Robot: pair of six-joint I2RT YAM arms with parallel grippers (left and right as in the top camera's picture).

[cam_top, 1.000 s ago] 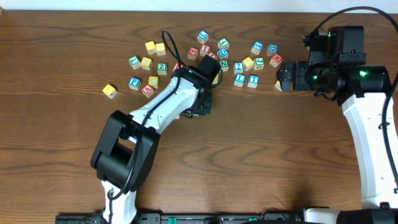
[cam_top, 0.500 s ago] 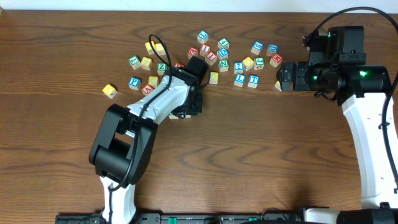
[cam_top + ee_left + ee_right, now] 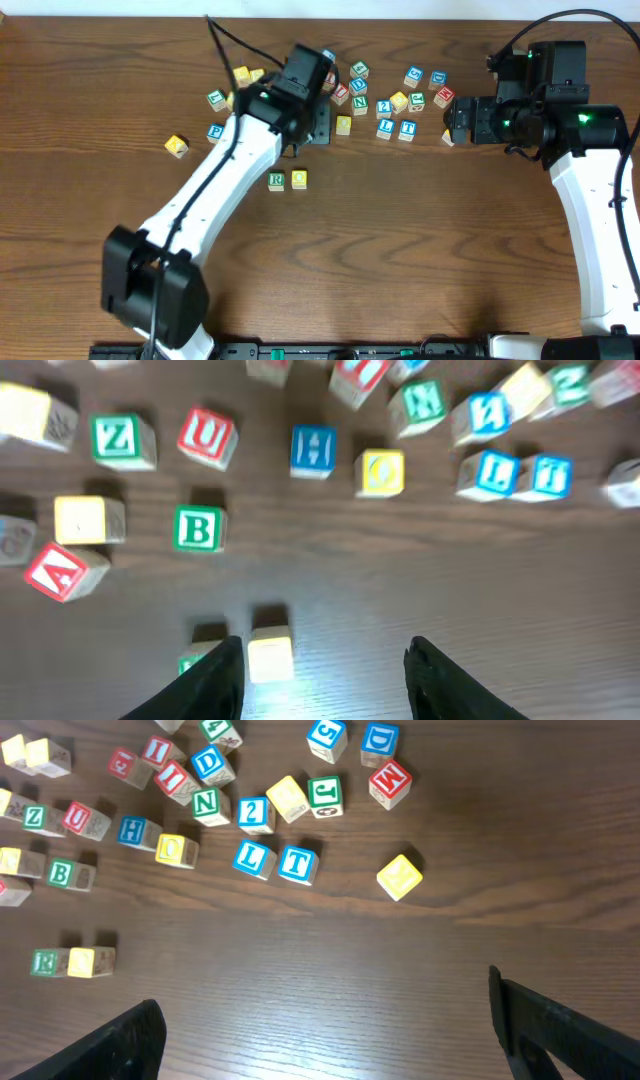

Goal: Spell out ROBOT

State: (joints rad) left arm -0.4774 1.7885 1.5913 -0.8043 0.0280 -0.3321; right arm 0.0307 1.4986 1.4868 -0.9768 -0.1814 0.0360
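R block (image 3: 276, 181) and placed yellow block (image 3: 298, 179), taken as O, are set side by side left of bench centre. Left gripper (image 3: 322, 660) is seen spread, nothing held, just beyond them. B block (image 3: 197, 528) is judged next: jaws to be squared on it, kept off blank yellow block (image 3: 88, 518) beside. Right gripper (image 3: 325, 1020) is spread wide, empty, toward far right corner.

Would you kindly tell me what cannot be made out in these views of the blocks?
Overhead: the left arm covers part of the block pile, hiding letters beneath it.
Left wrist: the green block is mostly behind a finger; the yellow block has a washed-out letter.
Right wrist: the lone yellow block has a letter too faint to read.
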